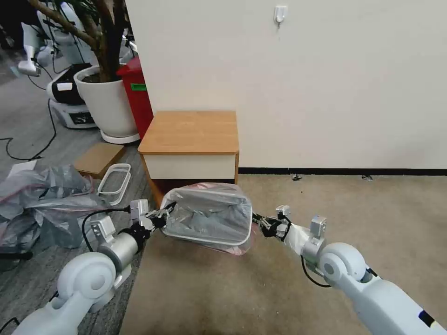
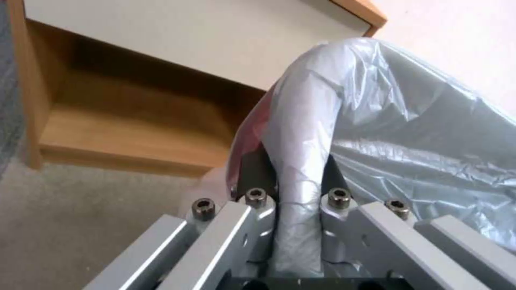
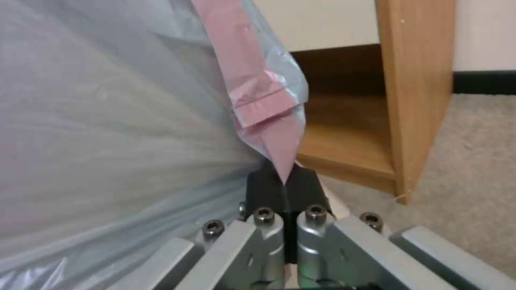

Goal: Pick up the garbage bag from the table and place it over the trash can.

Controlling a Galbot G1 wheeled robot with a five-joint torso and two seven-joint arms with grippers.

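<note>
Head view showed you the garbage bag [image 1: 209, 214] already stretched over the rim of the trash can [image 1: 205, 238], which was held up above the beige carpet just in front of the worktop [image 1: 191, 132], a small wooden nightstand with a white drawer front. Your left pincer [image 1: 164, 213] sat at the bin's left rim, and in the left wrist view its fingers [image 2: 255, 177] were clamped on the bag-covered rim, one finger on each side of the rolled edge. Your right pincer [image 1: 259, 222] was at the bin's right side; the right wrist view showed its fingers [image 3: 269, 189] pressed together on a pinch of the bag's pink-red band [image 3: 252, 80], pulled to a point just beside the bin wall. The grey film hung crinkled inside the bin and a pink fringe of it lay over the front rim. Off to your left, a heap of grey bags [image 1: 42, 204] lay on the grey floor.
</note>
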